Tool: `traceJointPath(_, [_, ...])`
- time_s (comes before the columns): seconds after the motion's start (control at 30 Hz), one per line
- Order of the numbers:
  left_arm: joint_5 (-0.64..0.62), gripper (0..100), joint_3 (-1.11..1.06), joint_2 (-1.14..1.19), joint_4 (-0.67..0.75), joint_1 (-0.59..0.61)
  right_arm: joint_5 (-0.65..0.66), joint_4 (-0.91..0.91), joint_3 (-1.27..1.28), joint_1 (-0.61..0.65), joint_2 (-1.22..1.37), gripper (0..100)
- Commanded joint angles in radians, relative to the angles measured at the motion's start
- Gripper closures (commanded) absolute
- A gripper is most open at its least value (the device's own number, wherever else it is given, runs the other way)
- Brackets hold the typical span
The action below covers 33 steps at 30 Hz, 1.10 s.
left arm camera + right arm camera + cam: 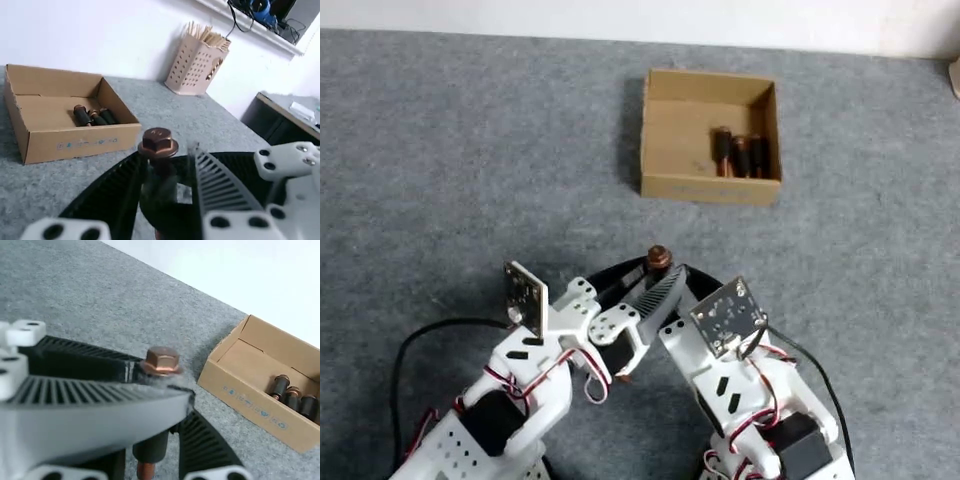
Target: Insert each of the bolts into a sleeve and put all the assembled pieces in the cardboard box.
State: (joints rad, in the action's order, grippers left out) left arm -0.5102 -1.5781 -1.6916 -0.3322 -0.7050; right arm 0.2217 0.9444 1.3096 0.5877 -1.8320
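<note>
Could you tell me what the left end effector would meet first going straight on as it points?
Past the bolt between its fingers, the left end effector probably meets the cardboard box, front wall first; depth unclear.

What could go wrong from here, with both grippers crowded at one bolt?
1. The left gripper and right gripper meet at the bolt; whichever pulls away could drag it from the sleeve.
2. The cardboard box holds three pieces at one side; another dropped there might land on them.
</note>
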Motion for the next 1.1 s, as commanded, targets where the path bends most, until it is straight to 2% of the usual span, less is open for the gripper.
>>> traceJointPath(0.0, [0.000, 86, -0.036, 0.016, 0.081, 0.012, -0.006, -0.005, -0.067, -0.008, -0.008, 99.3])
traceJointPath(0.1, [0.035, 86, -0.085, 0.016, 0.186, 0.016, -0.006, 0.018, -0.067, -0.008, -0.008, 99.3])
traceJointPath(0.2, [0.074, 86, -0.090, 0.016, 0.190, 0.027, -0.008, 0.027, -0.065, -0.008, -0.008, 99.3])
traceJointPath(0.37, [0.035, 86, -0.087, 0.015, 0.190, 0.090, -0.005, 0.021, -0.059, -0.008, -0.008, 99.3])
traceJointPath(0.6, [0.017, 86, -0.048, 0.013, 0.126, 0.127, -0.005, 0.007, -0.059, -0.007, -0.008, 99.3])
traceJointPath(0.77, [0.017, 86, -0.081, 0.013, 0.094, 0.076, -0.005, 0.008, -0.056, -0.008, -0.008, 99.3])
traceJointPath(0.9, [0.015, 86, -0.081, 0.002, 0.080, 0.081, -0.005, 0.008, -0.054, -0.008, -0.008, 99.3])
traceJointPath(1.07, [-0.009, 86, 0.010, 0.002, 0.077, 0.111, -0.005, 0.008, -0.054, -0.008, -0.008, 99.3])
